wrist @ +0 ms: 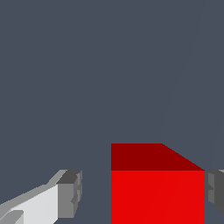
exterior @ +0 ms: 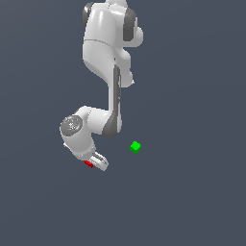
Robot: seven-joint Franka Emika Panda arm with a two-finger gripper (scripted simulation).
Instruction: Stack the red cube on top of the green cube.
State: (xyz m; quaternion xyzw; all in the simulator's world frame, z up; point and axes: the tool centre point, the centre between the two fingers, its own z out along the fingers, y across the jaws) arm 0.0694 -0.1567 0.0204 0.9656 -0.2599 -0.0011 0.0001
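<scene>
I see my pincer [exterior: 94,163] spread open low around the red cube [exterior: 88,164], one finger [wrist: 214,192] close to it, the green cube [exterior: 135,147] sitting apart toward the exterior view's right.

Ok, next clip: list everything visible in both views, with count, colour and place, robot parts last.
red cube: one, bright red, between the end effector's fingers in the wrist view; one finger sits close to it and the other stands off with a gap. In the exterior view only a sliver shows under the end effector.
green cube: one, bright green, alone on the surface, toward the exterior view's right of the end effector, apart from the red cube.
surface: one, plain dark grey-blue, filling the background of both views.
arm: one, white with dark grey joints, reaching down from the top of the exterior view.
end effector: one, white with grey fingers, open around the red cube.
</scene>
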